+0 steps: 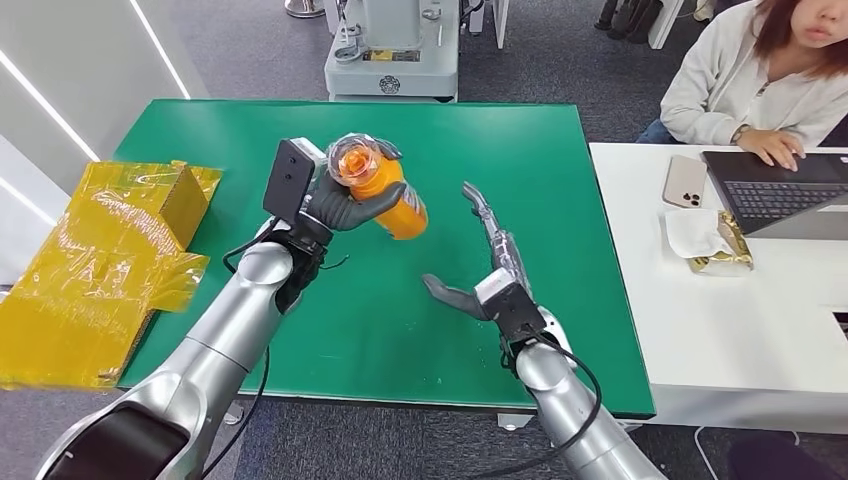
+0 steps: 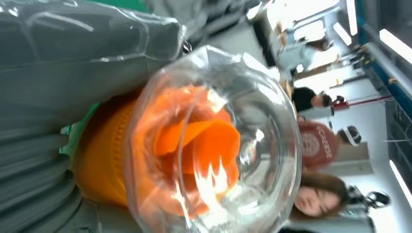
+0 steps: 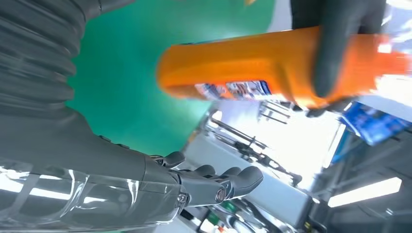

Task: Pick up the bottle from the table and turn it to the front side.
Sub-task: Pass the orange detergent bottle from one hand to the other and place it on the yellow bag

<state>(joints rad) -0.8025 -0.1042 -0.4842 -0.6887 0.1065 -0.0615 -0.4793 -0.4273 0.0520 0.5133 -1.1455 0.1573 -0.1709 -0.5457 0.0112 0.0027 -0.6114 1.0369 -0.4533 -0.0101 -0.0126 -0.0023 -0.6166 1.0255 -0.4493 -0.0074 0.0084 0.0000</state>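
Observation:
My left hand (image 1: 340, 205) grips an orange bottle (image 1: 392, 192) with a clear domed cap (image 1: 358, 158), lifted above the green table (image 1: 470, 140) and tilted with the cap toward me. In the left wrist view the clear cap (image 2: 214, 141) and the orange bottle top (image 2: 104, 165) sit right before the camera. The right wrist view shows the orange bottle (image 3: 252, 68) lying across, a printed label (image 3: 233, 90) on one side and dark fingers (image 3: 335, 43) of the left hand wrapped around it. My right hand (image 1: 490, 265) hovers open to the right of the bottle, fingers stretched out, holding nothing.
A yellow plastic-wrapped box (image 1: 110, 260) lies at the table's left edge. To the right stands a white desk (image 1: 760, 330) with a phone (image 1: 685, 181), a laptop (image 1: 785, 195) and a person (image 1: 760, 70) seated behind. A grey machine base (image 1: 392, 50) stands beyond the table.

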